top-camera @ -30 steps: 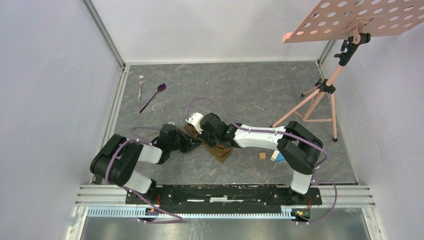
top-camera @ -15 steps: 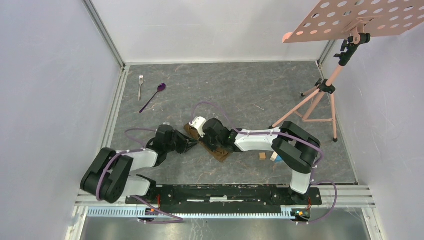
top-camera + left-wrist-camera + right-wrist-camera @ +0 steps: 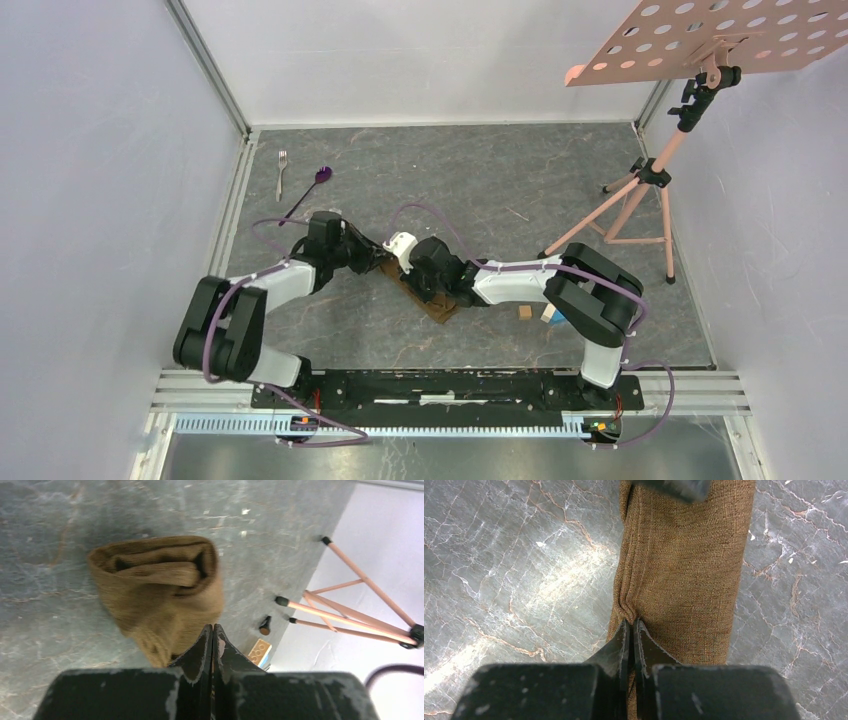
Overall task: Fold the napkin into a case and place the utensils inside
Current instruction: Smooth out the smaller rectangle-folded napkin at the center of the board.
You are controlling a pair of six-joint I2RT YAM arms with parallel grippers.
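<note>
The napkin (image 3: 440, 305) lies on the table as a long narrow brown case (image 3: 684, 560), slanting between the two arms. My right gripper (image 3: 629, 622) (image 3: 410, 274) is shut on a puckered fold along its left edge. My left gripper (image 3: 213, 627) (image 3: 373, 258) is shut at the case's far end, where the open mouth (image 3: 155, 572) shows its layers; I see no cloth between those fingers. The fork (image 3: 282, 170) and the purple spoon (image 3: 310, 190) lie side by side at the far left, apart from both grippers.
A pink music stand on a tripod (image 3: 640, 200) fills the right rear, its legs (image 3: 350, 615) reaching toward the middle. A wooden block (image 3: 525, 312) and a blue one (image 3: 552, 314) lie near the right arm. Walls close in both sides.
The left arm swung away from the near side, carrying its gripper to the case's far end; it opened a little and shut again. The right gripper shifted slightly along the cloth.
</note>
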